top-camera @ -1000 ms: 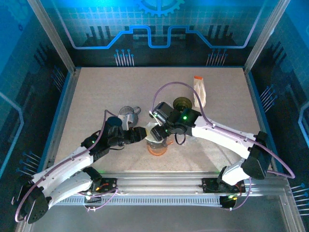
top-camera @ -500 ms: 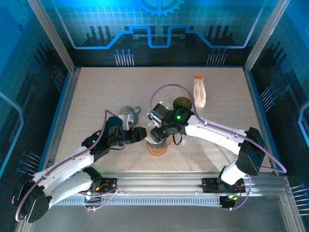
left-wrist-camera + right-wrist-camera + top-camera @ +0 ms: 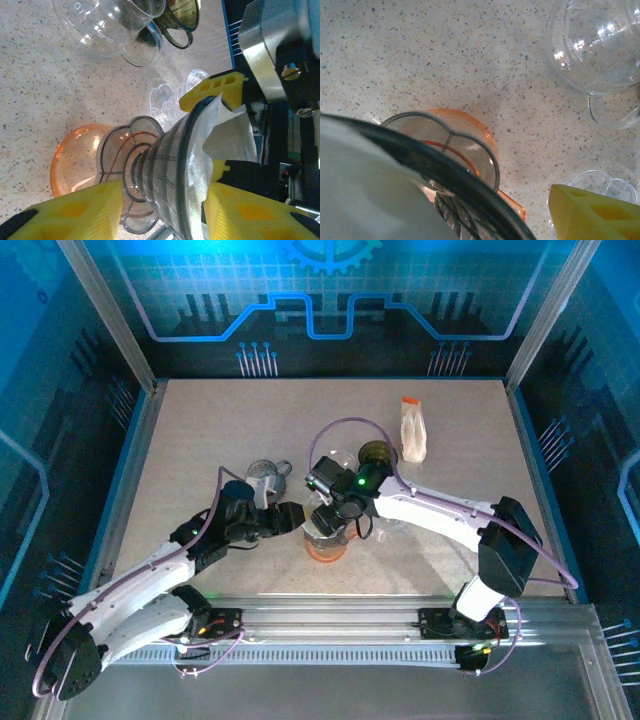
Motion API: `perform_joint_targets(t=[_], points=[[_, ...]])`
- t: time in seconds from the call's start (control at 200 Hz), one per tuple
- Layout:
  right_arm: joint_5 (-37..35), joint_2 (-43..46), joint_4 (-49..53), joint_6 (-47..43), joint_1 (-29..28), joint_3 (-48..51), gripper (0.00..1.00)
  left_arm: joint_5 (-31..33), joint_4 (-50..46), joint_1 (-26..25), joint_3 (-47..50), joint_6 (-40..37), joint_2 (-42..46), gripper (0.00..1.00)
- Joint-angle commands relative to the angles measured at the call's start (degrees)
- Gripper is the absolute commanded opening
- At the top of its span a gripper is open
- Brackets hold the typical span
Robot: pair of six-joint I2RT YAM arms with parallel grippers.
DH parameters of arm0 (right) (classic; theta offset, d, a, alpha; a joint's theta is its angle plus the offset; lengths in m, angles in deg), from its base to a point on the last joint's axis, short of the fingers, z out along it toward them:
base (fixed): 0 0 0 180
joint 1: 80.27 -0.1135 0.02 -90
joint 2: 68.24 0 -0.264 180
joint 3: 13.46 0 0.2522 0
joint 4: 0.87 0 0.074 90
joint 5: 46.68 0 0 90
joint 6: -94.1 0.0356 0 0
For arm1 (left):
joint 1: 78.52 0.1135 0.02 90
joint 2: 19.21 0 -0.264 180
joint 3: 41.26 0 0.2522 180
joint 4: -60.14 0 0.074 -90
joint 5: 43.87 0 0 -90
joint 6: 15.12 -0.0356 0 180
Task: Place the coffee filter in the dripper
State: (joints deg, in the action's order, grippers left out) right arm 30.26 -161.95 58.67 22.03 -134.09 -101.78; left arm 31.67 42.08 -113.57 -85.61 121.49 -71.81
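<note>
The clear dripper (image 3: 325, 532) with a dark rim stands on an orange base (image 3: 75, 160) at the table's middle front. The white coffee filter (image 3: 220, 130) sits in its mouth, with one flap sticking out above the rim. My left gripper (image 3: 293, 518) reaches in from the left, its yellow fingers (image 3: 75, 212) shut on either side of the dripper (image 3: 165, 165). My right gripper (image 3: 330, 510) hangs open over the rim. One of its fingers (image 3: 595, 215) stands clear outside the dripper (image 3: 445, 175); the other is hidden behind the filter (image 3: 360, 190).
A glass carafe (image 3: 262, 472) stands just behind the left gripper. A dark green cup (image 3: 378, 453) and a pack of filters (image 3: 414, 430) lie behind the right arm. A small clear scalloped piece (image 3: 600, 185) lies on the table beside the dripper.
The right arm's wrist and elbow have shifted a little to the left over the dripper. The left arm has held still with its grip unchanged.
</note>
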Motion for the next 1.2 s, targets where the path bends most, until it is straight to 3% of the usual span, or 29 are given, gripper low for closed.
perform_joint_targets(t=[0.0,0.485,0.755,1.196], points=[[0.5,-1.2,0.2,0.0,0.6,1.0,0.7,-1.5,0.9,-0.2,0.9,0.6,-0.3,0.47],[-0.4,2.3,0.6,0.8,0.6,-0.2,0.7,-1.2,1.2,-0.3,0.7,0.9,0.0,0.42],[-2.7,8.6,-0.1,2.2,0.6,0.5,0.71,-1.3,1.2,-0.3,0.9,0.9,-0.5,0.41],[-4.2,15.5,-1.5,4.2,5.5,7.0,0.69,-0.8,0.9,-0.3,0.7,0.8,-0.7,0.41]])
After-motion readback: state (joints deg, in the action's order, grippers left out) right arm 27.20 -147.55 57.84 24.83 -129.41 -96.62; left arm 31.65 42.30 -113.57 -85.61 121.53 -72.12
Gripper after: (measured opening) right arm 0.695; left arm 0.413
